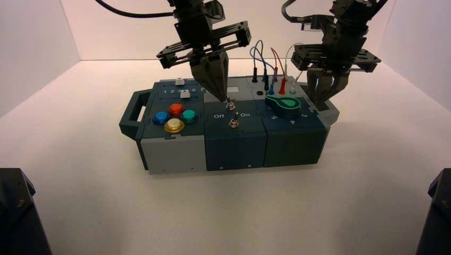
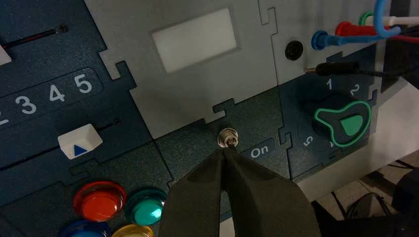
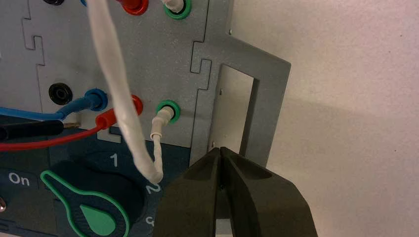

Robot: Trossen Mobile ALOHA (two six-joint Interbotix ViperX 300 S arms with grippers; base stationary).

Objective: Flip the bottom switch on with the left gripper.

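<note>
Left hand (image 1: 225, 96): hanging over the dark teal middle panel (image 1: 235, 139) of the box, its two tapered fingers (image 2: 197, 197) pressed together into one wedge, holding nothing.
Tip of the wedge: sitting right at the upper toggle (image 1: 230, 104); in the left wrist view the point (image 2: 225, 150) is just beside that toggle's round silver collar (image 2: 228, 138), and whether it is touching cannot be told.
Bottom switch (image 1: 233, 122): standing on the same teal panel, nearer the front edge of the box, below the "Off" and "On" lettering and apart from the left hand.
Bottom switch lever: its long axis is rising almost upright out of the collar; which way it is leaning cannot be told.
High view: showing the bottom switch, the coloured buttons (image 1: 174, 117) and both arms.
Left wrist view: showing the "On" label (image 2: 262, 150) beside the upper toggle; the bottom switch is hidden behind the fingers.
Right hand (image 3: 221, 163): waiting over the right end of the box by the grey plate (image 3: 237, 74), its fingers pressed together and empty.
Box: resting on the white bench (image 1: 319, 212).
</note>
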